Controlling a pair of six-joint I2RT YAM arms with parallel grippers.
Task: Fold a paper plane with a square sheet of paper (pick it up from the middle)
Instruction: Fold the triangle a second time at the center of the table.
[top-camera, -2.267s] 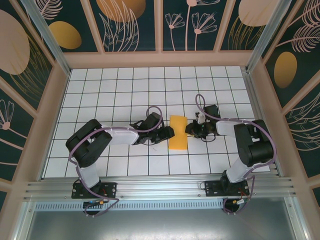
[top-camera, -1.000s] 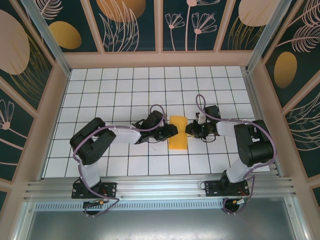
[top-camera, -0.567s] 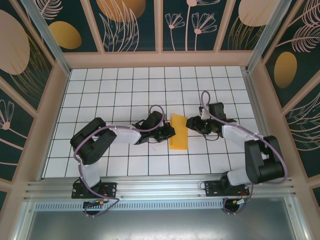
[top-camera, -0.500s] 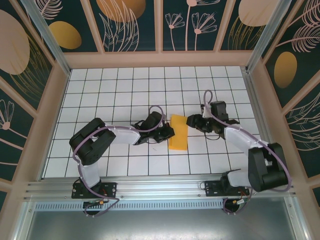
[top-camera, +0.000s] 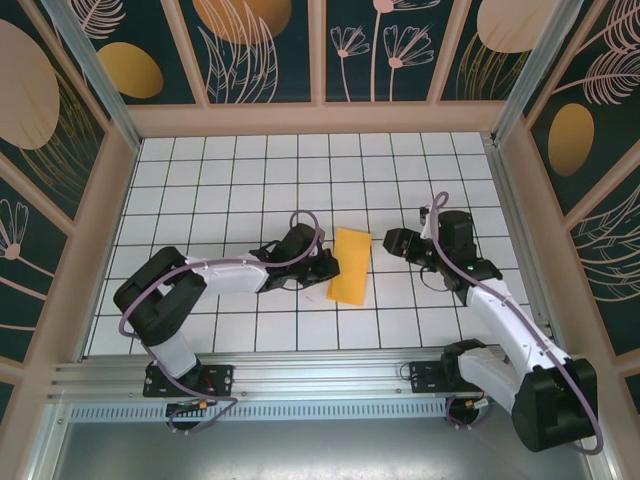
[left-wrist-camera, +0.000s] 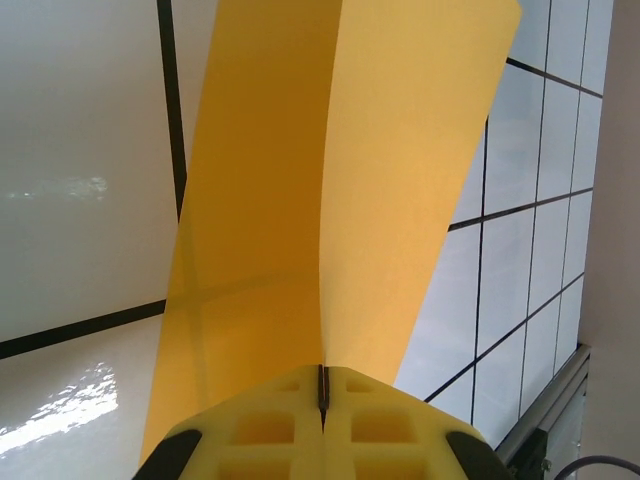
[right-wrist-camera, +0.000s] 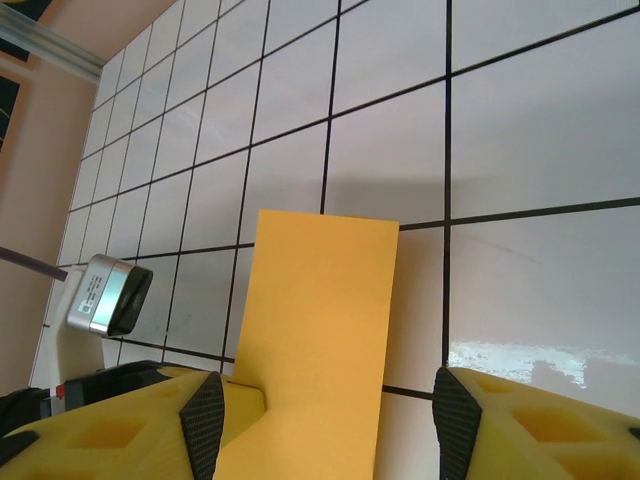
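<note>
right claw (top-camera: 388, 241) has opened and withdrawn; left claw (top-camera: 328, 268) pinches paper (top-camera: 351, 262).

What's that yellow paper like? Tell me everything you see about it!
The paper is thin, plain orange-yellow, folded into a long rectangle. The left gripper is shut on one edge, and its two layers spread apart beyond that. It sits slanted over the white tiled table. The open right gripper is not touching it.
</note>
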